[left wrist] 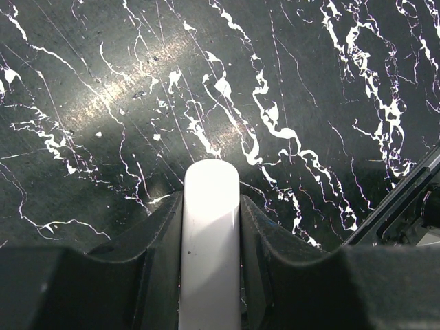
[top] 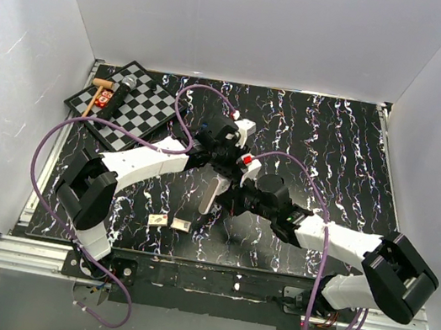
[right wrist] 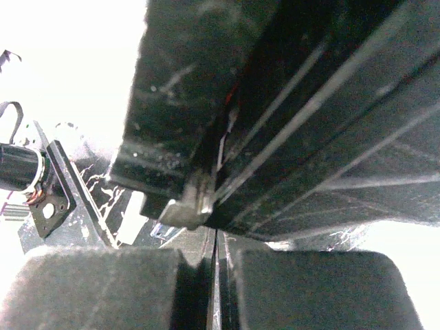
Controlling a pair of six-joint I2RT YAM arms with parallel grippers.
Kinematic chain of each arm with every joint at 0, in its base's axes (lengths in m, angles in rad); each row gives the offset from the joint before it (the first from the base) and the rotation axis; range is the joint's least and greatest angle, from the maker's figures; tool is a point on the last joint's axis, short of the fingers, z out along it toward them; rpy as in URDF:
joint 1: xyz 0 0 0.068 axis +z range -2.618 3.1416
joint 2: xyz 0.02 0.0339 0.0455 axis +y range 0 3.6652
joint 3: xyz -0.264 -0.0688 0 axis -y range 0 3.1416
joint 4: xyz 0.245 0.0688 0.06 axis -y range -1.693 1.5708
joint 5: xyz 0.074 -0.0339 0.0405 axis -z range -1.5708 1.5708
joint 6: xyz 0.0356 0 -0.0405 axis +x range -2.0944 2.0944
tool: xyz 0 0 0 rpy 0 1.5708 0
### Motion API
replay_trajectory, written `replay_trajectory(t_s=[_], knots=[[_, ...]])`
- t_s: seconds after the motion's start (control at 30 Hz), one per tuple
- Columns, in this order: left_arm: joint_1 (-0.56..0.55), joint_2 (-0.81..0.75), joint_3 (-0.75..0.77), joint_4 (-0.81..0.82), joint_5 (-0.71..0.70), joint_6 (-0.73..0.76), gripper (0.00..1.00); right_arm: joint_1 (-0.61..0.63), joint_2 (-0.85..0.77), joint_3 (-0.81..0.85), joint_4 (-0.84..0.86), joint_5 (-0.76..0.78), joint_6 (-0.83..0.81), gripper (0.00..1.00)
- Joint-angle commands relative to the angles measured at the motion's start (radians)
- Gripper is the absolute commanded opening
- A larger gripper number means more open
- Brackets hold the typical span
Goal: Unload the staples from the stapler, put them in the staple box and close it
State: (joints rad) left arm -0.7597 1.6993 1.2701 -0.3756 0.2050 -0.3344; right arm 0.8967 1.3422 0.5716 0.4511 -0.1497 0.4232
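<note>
In the left wrist view the white stapler runs straight out between my left gripper's black fingers, which are shut on its sides. From above, the stapler hangs over the table's middle between the left gripper and the right gripper. The right gripper is shut just under the stapler's dark metal underside, beside a small silvery tab. Only a thin bright line shows in the slit between its fingers. I cannot make out the staples.
Two small tan-and-white boxes lie near the front edge of the black marbled table. A checkered board with a wooden mallet sits at the back left. White walls close in three sides.
</note>
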Motion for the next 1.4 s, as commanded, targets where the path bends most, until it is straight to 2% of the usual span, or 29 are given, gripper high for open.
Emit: replay_trajectory(t_s=[0.0,0.3,0.43,0.53,0.73,0.97,1.13,1.27,1.33,1.37], knots=[[-0.016,-0.004,0.052,0.024,0.008,0.005,0.0,0.001,0.018,-0.012,0.115,-0.027,0.017,0.01],[-0.016,-0.004,0.037,0.027,-0.006,0.002,0.0,-0.005,0.006,0.019,0.118,-0.096,0.034,0.01],[-0.016,-0.038,0.037,0.032,-0.004,-0.002,0.0,-0.012,0.017,-0.022,0.104,-0.022,0.02,0.01],[-0.016,-0.061,0.038,0.03,-0.009,0.003,0.0,-0.038,0.041,-0.053,0.15,-0.06,0.048,0.01],[-0.016,-0.053,0.038,0.038,-0.006,-0.003,0.0,-0.035,0.006,0.011,0.13,-0.126,0.06,0.01],[-0.016,-0.093,0.034,0.03,-0.013,0.006,0.0,-0.053,0.023,-0.056,0.149,-0.067,0.046,0.01],[-0.016,-0.07,0.032,0.037,-0.019,0.008,0.0,-0.029,-0.011,0.019,0.121,-0.137,0.057,0.01],[-0.016,-0.062,0.054,0.037,-0.022,0.014,0.0,0.004,-0.058,0.047,0.041,-0.085,0.01,0.01],[-0.016,-0.078,0.061,0.02,-0.035,0.023,0.0,-0.004,-0.035,-0.001,0.06,-0.001,-0.004,0.01],[-0.016,-0.084,0.058,0.018,-0.041,0.026,0.0,-0.024,-0.012,-0.013,0.079,-0.032,0.008,0.01]])
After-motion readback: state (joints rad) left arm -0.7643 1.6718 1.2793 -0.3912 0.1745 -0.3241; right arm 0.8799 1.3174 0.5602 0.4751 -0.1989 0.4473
